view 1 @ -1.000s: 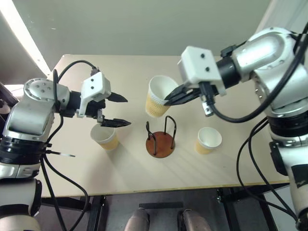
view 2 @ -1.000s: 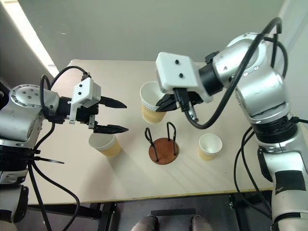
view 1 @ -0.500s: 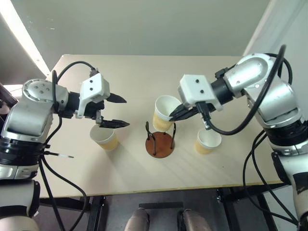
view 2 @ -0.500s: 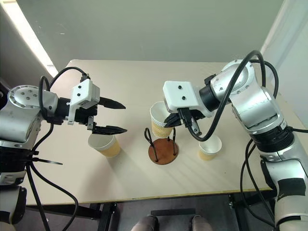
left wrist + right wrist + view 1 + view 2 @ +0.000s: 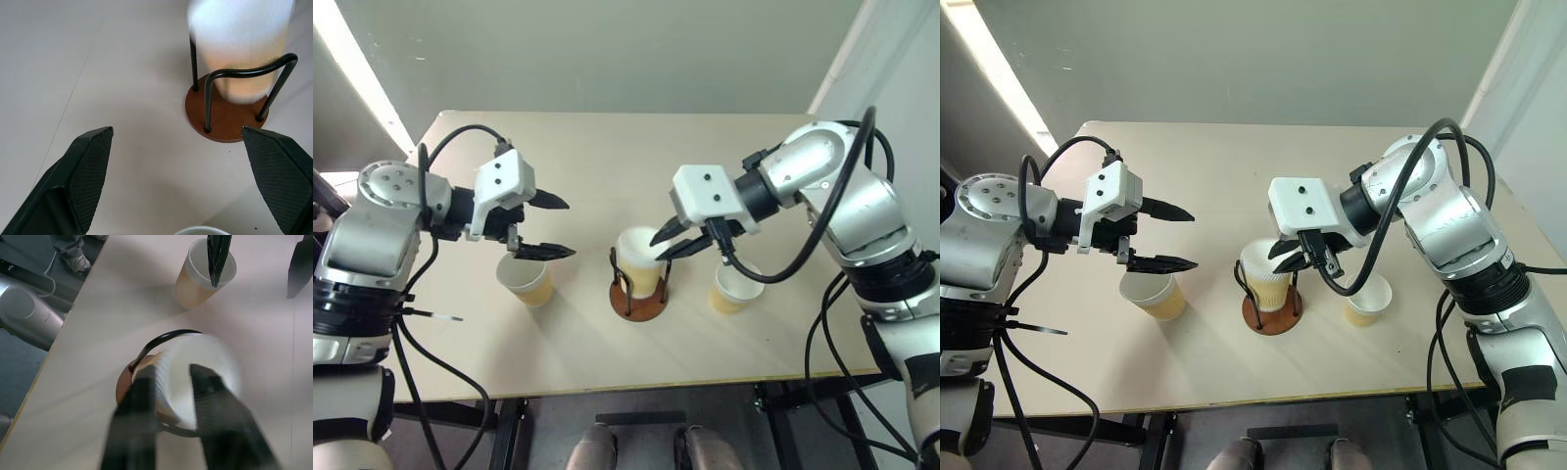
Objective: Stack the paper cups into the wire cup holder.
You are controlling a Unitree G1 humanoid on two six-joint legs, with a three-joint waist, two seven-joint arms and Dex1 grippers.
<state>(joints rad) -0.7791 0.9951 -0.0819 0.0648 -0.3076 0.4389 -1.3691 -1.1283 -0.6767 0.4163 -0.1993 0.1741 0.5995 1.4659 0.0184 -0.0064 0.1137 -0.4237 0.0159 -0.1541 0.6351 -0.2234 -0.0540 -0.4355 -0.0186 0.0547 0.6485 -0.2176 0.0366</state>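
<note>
Cup [image 5: 638, 260] in wire holder [image 5: 639, 294], R fingers [image 5: 668, 246] apart

One paper cup [image 5: 639, 260] stands in the wire cup holder [image 5: 639, 299], between two paper cups [image 5: 527, 280] [image 5: 735, 287] on the table [image 5: 587, 157]

A pale beige rectangular wooden table [image 5: 587, 147] with rounded corners stands on black metal legs [image 5: 509, 426]. Behind it is a plain grey-green wall [image 5: 607, 49]. A bright white strip of light [image 5: 357, 78] (maybe a window edge) runs diagonally on the left. The floor is dark grey [image 5: 636, 401].
</note>
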